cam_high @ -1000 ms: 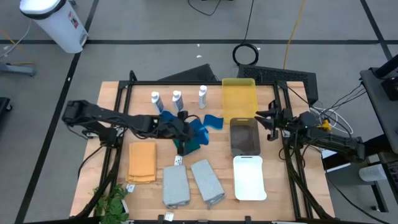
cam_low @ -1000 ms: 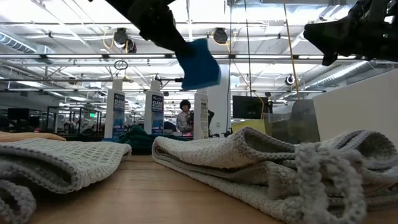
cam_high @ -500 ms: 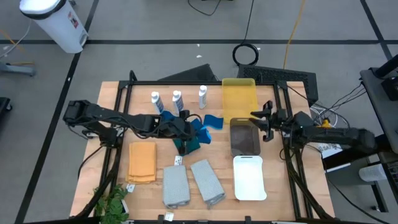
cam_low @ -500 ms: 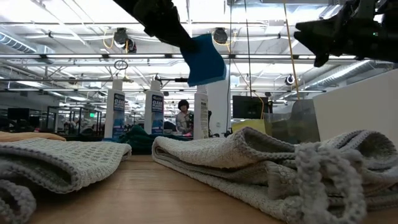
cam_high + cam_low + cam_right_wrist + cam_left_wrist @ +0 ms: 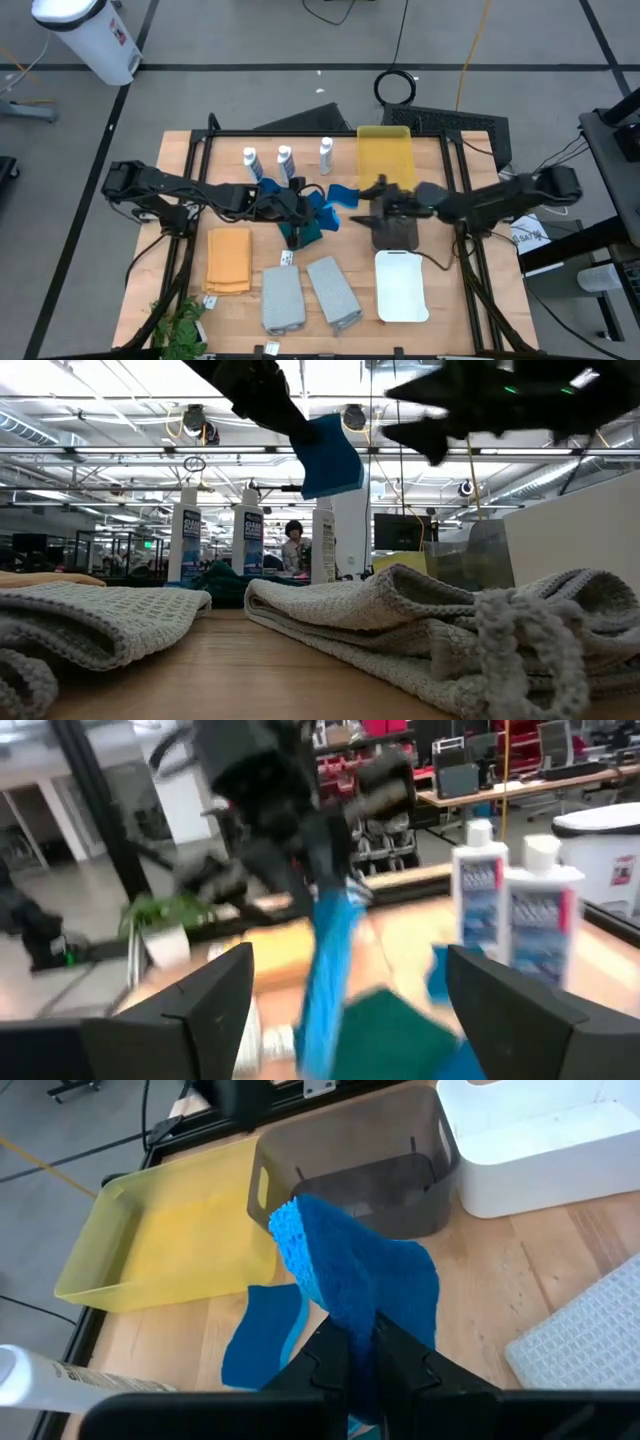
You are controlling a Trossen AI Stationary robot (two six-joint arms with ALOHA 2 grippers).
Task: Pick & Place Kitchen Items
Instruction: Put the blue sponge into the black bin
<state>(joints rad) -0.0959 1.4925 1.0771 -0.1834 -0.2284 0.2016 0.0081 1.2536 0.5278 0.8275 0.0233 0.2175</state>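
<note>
The blue sponge is up in the air, pinched by one edge between the fingers of your left gripper, so most of it sticks out free past the fingertips. It hangs above the dark green cloth, and a second blue sponge lies flat on the wood just beside the yellow tray. Your right gripper is reaching across over the dark grey tray with its fingers spread wide and nothing in them, and it points toward the held sponge. It looks like you mean to pass the sponge from one claw to the other. Here is what could go wrong. The sponge is soft and only held by a thin bit, so it could bend away when the right fingers close, and they would grab air. If the left claw lets go too soon, the sponge could drop onto the green cloth or the table, not into a tray. The two claws are near each other, so a fast push could make them bump. The three white bottles stand upright close behind the left arm, and a wide swing could tip one over. Go slow and close on the fat middle of the sponge.
</note>
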